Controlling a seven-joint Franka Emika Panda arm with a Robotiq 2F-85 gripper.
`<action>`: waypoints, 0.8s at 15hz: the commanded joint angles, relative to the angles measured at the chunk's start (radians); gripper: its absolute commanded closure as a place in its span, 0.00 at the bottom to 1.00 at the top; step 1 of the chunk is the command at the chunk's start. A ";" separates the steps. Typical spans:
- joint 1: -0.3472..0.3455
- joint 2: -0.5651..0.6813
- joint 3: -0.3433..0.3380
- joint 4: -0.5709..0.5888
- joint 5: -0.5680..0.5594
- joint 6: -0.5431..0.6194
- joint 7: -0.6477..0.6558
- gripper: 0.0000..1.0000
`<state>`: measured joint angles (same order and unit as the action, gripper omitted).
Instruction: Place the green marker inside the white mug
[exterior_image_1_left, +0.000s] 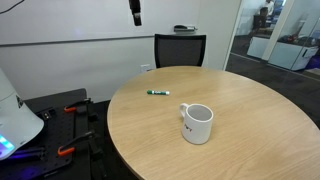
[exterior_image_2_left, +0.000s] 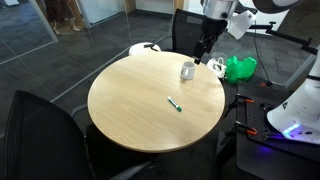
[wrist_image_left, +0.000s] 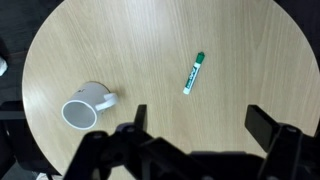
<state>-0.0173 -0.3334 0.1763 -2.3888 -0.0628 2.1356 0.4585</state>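
While the gripper (wrist_image_left: 200, 125) hung over the round table (wrist_image_left: 250, 50), its fingers (wrist_image_left: 262, 124) were spread wide, holding nothing. Ahead of their gap lay the green marker (wrist_image_left: 194, 73); the white mug (wrist_image_left: 85, 108) sat outside one finger.

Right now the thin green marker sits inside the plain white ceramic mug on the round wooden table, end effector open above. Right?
No: the wrist view shows the thin green marker lying on the round wooden table, apart from the plain white ceramic mug. The end effector is open above.

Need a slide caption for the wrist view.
Open gripper hovers above round wooden table; green marker lies apart from upright white mug.
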 joint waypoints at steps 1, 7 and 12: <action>-0.007 0.089 0.011 0.025 -0.054 0.091 0.079 0.00; 0.002 0.215 -0.004 0.038 -0.139 0.228 0.174 0.00; 0.018 0.306 -0.023 0.065 -0.205 0.272 0.258 0.00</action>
<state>-0.0169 -0.0843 0.1707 -2.3613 -0.2245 2.3903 0.6471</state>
